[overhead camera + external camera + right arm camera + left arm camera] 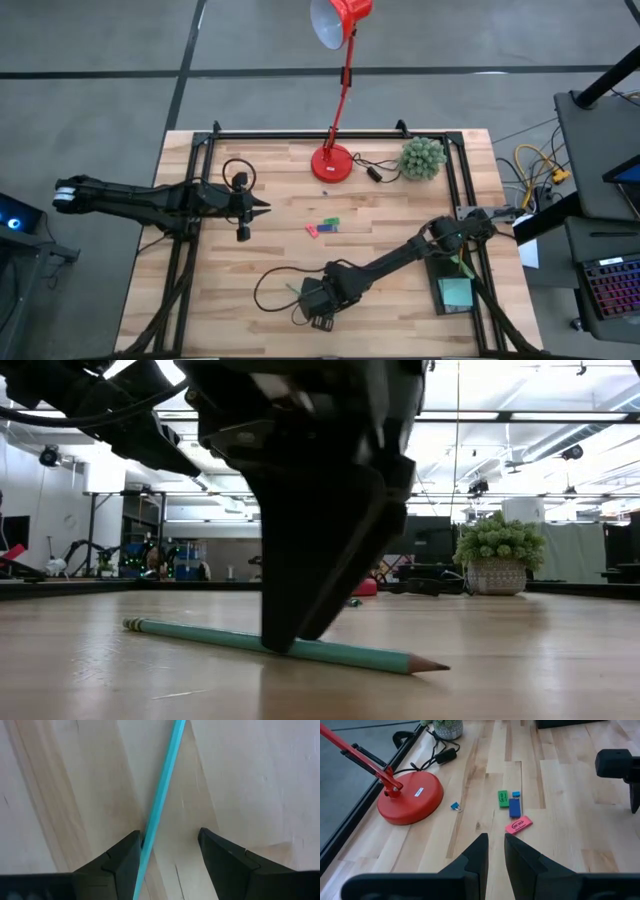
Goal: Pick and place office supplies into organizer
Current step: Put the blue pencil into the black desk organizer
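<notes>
Teal slender pencil [161, 790] lies between open right claw [167, 851] prongs.

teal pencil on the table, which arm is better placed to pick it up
Right. The right gripper is open and down at the teal pencil, fingers straddling it. The left gripper hovers near the red lamp base, away from it.

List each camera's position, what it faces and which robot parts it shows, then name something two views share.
High: overhead, straight down; both arms, table, organizer.
Low: tabletop height, facing the room; right gripper on the teal pencil.
Left wrist: faces erasers, lamp base; left gripper.
Right wrist: looks down; open fingers.
Shared: pencil, low and right wrist.
</notes>
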`<state>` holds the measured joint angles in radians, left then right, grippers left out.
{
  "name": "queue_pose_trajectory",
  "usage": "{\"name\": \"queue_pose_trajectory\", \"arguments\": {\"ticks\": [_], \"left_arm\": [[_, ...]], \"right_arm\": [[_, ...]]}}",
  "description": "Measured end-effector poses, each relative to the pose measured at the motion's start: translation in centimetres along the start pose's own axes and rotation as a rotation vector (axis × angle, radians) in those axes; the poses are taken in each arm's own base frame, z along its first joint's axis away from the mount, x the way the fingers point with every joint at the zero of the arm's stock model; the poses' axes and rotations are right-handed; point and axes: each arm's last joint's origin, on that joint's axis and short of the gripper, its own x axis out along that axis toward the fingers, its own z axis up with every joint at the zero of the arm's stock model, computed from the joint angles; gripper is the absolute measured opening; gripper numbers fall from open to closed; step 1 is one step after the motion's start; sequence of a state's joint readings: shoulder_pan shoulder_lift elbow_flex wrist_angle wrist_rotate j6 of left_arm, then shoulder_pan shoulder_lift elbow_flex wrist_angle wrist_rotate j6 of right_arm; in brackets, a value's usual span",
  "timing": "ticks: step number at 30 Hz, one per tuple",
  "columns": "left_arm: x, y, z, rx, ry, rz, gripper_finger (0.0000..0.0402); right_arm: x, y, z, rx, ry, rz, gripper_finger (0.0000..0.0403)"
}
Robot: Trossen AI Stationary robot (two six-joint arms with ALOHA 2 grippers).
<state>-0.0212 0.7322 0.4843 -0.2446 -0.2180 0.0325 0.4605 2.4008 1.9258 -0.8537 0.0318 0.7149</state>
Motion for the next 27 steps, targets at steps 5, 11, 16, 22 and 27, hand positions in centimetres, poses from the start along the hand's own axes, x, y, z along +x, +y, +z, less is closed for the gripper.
{"name": "queue_pose_trajectory", "arguments": {"ticks": [5,11,16,22,27], "left_arm": [[0.0,0.0,0.0,-0.001,0.000,0.000,0.0048],[0.0,0.0,0.0,-0.001,-0.001,0.000,0.0048],[0.0,0.0,0.0,-0.001,-0.001,0.000,0.0048],[0.0,0.0,0.0,-0.002,-0.001,0.000,0.0048],[0.0,0.0,0.0,-0.002,-0.001,0.000,0.0048]], "right_arm": [[0.0,0.1,-0.4,-0.025,0.020,-0.011,0.0198],[-0.2,-0.4,-1.2,-0.034,0.102,-0.067,0.0198],[-0.3,-0.3,-1.4,-0.079,0.114,-0.073,0.0198],[-0.3,-0.3,-1.5,-0.131,0.132,-0.059,0.0198],[-0.3,-0.4,-1.8,-0.139,0.161,-0.064,0.0198]]}}
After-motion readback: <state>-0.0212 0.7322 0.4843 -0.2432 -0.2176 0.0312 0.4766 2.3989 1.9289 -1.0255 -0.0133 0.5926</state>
